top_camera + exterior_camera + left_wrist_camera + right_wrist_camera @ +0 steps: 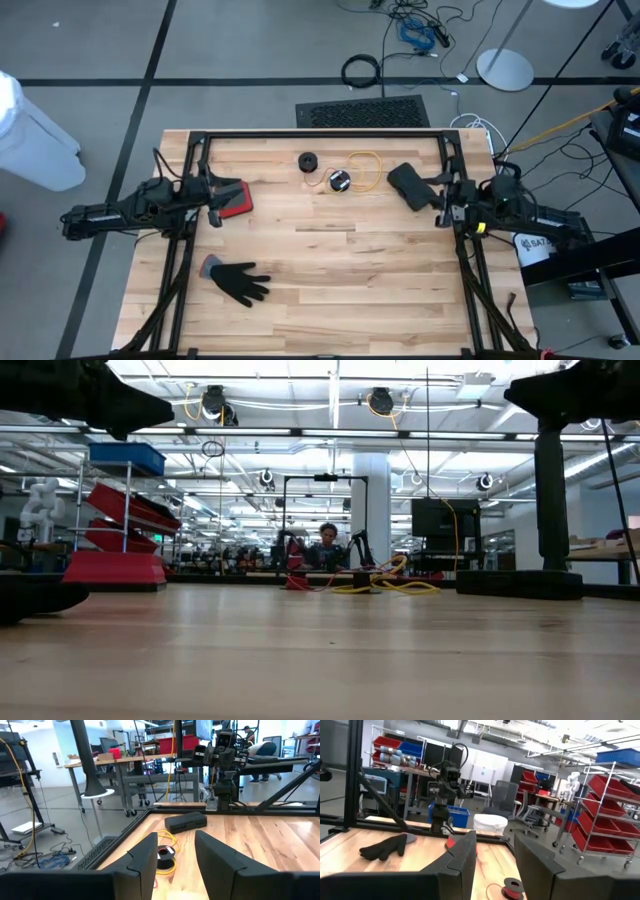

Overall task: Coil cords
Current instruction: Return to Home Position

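Note:
The yellow-orange cord (364, 171) lies in a loose loop at the table's far middle, and shows in the left wrist view (169, 840) and low view (388, 584). Its near-left end lies by a small round reel (340, 181). A black spool of thin red cord (308, 160) lies to the left of it. My left gripper (214, 206) hovers open and level at the table's left edge, its fingers (145, 862) pointing toward the cords. At the right edge my right gripper (440, 211) hovers open too, its fingers (462, 862) holding nothing.
A black case (408, 186) lies right of the yellow cord. A red flat piece (236, 199) sits by my left gripper. A black glove (240, 282) lies near the front left. The black frame rails (320, 135) border the table. A thick black cable ring (361, 70) lies on the floor.

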Robot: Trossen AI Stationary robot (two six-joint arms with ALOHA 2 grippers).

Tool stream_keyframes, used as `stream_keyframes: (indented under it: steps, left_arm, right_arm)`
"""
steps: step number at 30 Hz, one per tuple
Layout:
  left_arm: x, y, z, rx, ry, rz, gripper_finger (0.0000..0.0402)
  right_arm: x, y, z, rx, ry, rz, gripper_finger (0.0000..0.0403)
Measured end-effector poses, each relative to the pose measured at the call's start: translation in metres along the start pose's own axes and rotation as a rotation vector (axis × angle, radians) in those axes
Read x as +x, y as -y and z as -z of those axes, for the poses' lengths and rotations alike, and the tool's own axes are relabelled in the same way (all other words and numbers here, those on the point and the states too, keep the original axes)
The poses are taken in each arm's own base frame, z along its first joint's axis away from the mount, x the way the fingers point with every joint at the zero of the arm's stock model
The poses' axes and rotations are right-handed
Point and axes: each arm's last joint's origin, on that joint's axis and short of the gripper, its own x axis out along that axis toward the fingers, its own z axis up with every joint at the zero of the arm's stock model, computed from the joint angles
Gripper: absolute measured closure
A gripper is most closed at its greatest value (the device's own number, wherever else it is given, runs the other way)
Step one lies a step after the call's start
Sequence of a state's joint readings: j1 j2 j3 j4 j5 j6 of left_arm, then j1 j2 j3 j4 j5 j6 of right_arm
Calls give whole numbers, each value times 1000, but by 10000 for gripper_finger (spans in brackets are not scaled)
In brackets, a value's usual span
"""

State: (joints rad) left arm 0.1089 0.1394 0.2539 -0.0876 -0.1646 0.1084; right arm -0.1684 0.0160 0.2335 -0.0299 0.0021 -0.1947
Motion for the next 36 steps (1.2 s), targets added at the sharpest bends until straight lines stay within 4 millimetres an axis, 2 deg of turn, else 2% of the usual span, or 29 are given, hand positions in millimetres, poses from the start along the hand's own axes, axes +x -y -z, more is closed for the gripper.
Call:
stream_keyframes:
  steps: [12, 18, 27, 36]
  left_arm:
    - [0, 0, 0, -18, 4, -2, 263]
    - [-6, -2, -3, 19, 41, -33, 263]
    - [-17, -4, -5, 11, 91, -42, 263]
    - [-17, -4, -3, 15, 71, -40, 263]
  right_arm:
    - [8, 0, 0, -48, 3, -8, 282]
    - [-4, 1, -19, -123, 181, -35, 282]
    - [0, 1, -3, -57, -10, 24, 282]
    - [1, 2, -5, -121, 7, 24, 282]
